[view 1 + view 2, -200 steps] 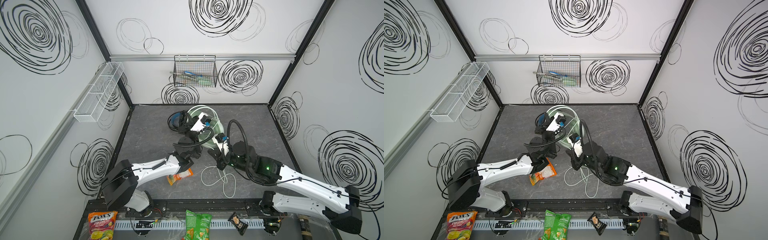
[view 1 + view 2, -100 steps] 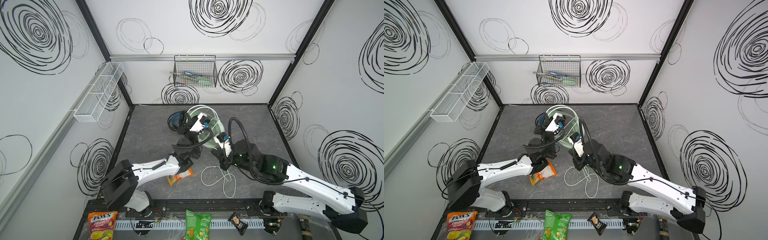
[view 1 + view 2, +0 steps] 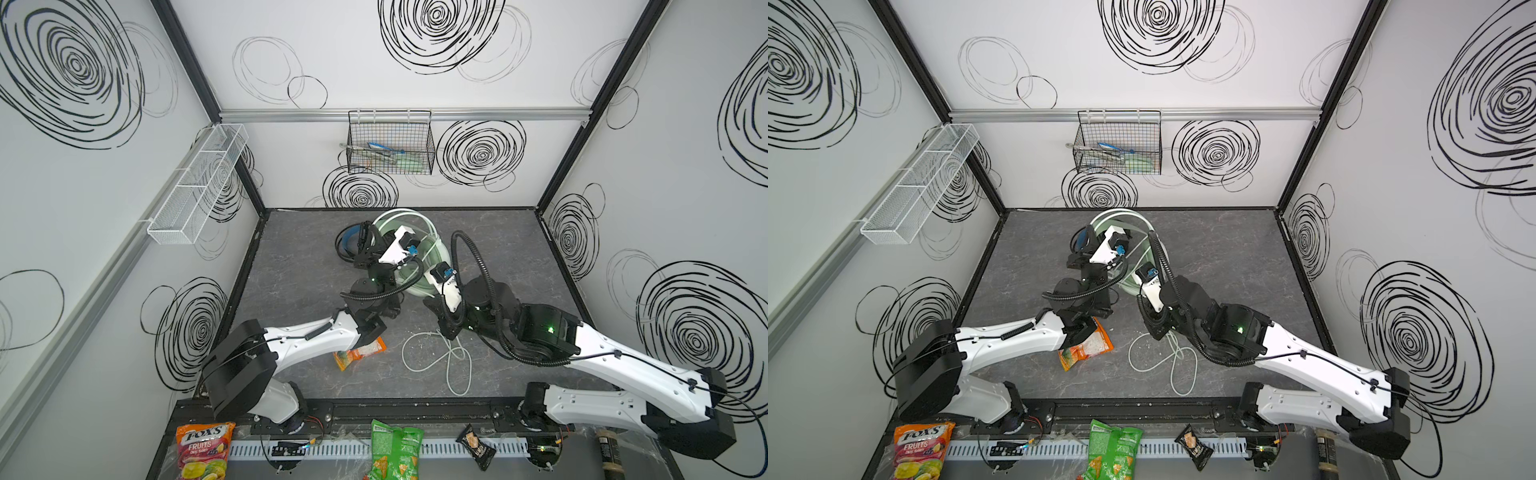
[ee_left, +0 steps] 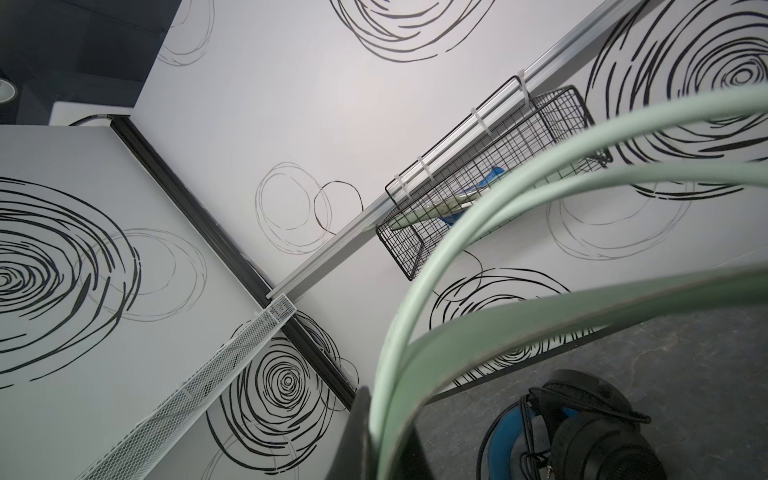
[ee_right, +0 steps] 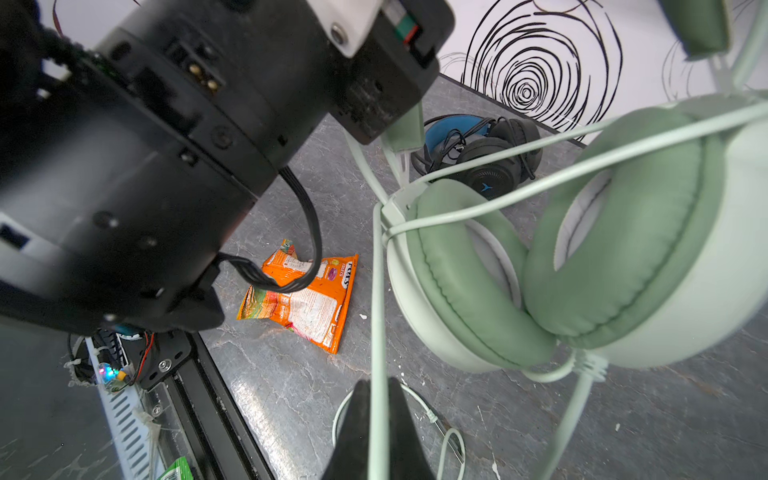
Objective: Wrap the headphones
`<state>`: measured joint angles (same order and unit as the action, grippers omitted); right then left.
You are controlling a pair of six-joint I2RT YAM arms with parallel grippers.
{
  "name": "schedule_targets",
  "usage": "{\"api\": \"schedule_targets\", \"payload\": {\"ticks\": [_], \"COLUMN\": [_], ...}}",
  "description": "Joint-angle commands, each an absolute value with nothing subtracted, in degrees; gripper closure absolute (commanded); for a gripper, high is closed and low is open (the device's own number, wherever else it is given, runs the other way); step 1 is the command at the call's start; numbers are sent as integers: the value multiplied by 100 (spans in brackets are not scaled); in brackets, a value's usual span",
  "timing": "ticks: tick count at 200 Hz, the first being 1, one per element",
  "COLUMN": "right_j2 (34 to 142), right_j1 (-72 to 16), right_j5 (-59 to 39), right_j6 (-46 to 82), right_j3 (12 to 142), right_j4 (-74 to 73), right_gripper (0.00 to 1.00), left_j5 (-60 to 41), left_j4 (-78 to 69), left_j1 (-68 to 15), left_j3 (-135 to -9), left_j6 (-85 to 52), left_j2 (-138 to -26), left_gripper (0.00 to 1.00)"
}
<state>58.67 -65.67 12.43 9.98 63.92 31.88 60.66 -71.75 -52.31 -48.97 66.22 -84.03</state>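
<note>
My left gripper (image 4: 388,440) is shut on the headband (image 4: 540,316) of the pale mint-green headphones (image 3: 417,249), holding them up off the floor. Their padded earcups (image 5: 623,249) hang close together, with whitish cable strands crossing them. My right gripper (image 5: 379,432) is shut on that cable (image 5: 376,291), just below the earcups. In both top views the rest of the cable (image 3: 436,357) (image 3: 1163,353) lies in loose loops on the floor. The black headphones (image 3: 347,241) (image 5: 486,158) with a blue inner headband rest on the floor behind the left gripper (image 3: 376,249).
An orange snack packet (image 3: 359,353) lies on the grey floor under the left forearm. A black wire basket (image 3: 390,145) hangs on the back wall and a white mesh shelf (image 3: 199,183) on the left wall. Snack bags (image 3: 392,453) lie along the front rail.
The right arm has shifted slightly to the right with the cable still pinched. The left arm and the lifted headphones have stayed almost still.
</note>
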Motion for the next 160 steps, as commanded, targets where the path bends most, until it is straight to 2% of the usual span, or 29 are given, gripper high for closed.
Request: {"api": "schedule_targets", "payload": {"ticks": [1,29,82,160], "right_j2": [5520,5474,5453,5463], "right_j1": [-6680,-6714,-6728,-6706], "right_j5": [1263,1082,1192,2018], "right_j6": [1092,1273,1405,1115], "right_j3": [6794,6694,6642,7136], "right_j4": [3422,3283,3438,4316], "right_gripper": [99,99,98,95], "left_j5": [6449,6528,6443,6434], "left_j4": [-7506,-7672,-8936,-8676], "left_j1": [-4737,-4724,-4745,-4845], "left_j3": [-4853,-5045,-5265,-4839], "left_j6": [7253,7396,8609,8255], "left_j2": [-8539,-8737,-9318,-9023], "left_gripper": [100,100,100,100]}}
